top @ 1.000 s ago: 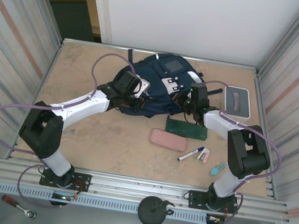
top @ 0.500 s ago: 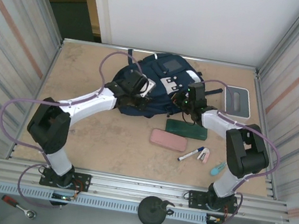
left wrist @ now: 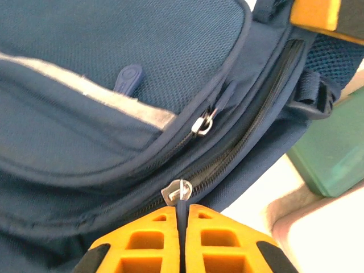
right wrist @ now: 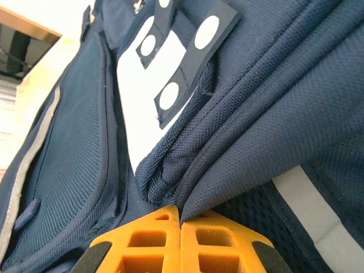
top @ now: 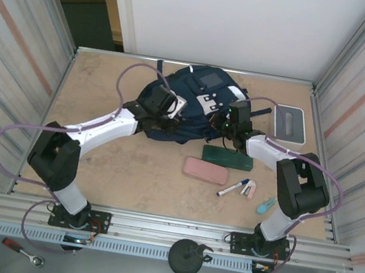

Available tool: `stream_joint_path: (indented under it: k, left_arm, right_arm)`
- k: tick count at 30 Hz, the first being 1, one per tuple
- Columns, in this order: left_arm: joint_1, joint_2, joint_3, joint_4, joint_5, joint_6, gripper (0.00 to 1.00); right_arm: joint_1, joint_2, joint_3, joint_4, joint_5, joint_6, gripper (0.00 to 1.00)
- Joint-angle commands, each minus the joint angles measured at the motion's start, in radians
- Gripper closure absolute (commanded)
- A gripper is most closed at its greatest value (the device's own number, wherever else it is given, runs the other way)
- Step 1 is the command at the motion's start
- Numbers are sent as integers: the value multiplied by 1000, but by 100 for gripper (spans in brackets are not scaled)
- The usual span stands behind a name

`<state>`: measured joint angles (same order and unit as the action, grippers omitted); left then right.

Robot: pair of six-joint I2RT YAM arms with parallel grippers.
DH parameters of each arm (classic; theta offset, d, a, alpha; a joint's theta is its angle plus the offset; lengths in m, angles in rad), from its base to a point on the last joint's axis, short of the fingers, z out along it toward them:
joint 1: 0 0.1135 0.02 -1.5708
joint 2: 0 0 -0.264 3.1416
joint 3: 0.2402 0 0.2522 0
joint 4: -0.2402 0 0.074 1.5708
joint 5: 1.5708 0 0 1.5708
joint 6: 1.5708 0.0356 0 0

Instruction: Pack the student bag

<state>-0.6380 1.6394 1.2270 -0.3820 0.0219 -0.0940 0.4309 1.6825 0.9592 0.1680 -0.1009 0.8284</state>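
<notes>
The student bag [top: 199, 97], navy blue with a grey front patch, lies at the back middle of the table. My left gripper [top: 165, 103] rests on the bag's left part. In the left wrist view the left gripper [left wrist: 183, 207] is shut on the dark pull tab of a silver zipper slider [left wrist: 177, 191] on the long zipper. My right gripper [top: 224, 124] is at the bag's right edge. In the right wrist view the right gripper [right wrist: 181, 215] is shut on a fold of navy bag fabric [right wrist: 267, 119], below the white buckle patch [right wrist: 151, 108].
In front of the bag lie a green case [top: 227, 157], a pink case [top: 205, 170], a marker [top: 233, 188], a small pale item [top: 249, 188] and a teal object [top: 266, 205]. A white-grey box [top: 289, 123] stands at the back right. Ribbed walls close both sides.
My left gripper has stayed about in place on the bag, still holding the zipper pull, and its elbow has swung. The right gripper has stayed about in place with the fabric.
</notes>
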Motion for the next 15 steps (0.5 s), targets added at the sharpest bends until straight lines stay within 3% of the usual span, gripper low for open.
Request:
stream_joint_path:
  k: [1,5,10,15]
  left_arm:
    - [-29,29,85,69,84,-18,100]
    - [-14,22,82,23,4,1,100]
    - [75,-100,-79,-30,-215,13,100]
    - [69,-116,-73,-30,-198,15,100]
  right_arm:
    - [46,6,44,36,-20,-35,100]
    - [31,-3,21,22,9,-47,100]
    - [-59,-63,-68,22,53,-42,100]
    - [-28,-39,-50,58,31,-33,100]
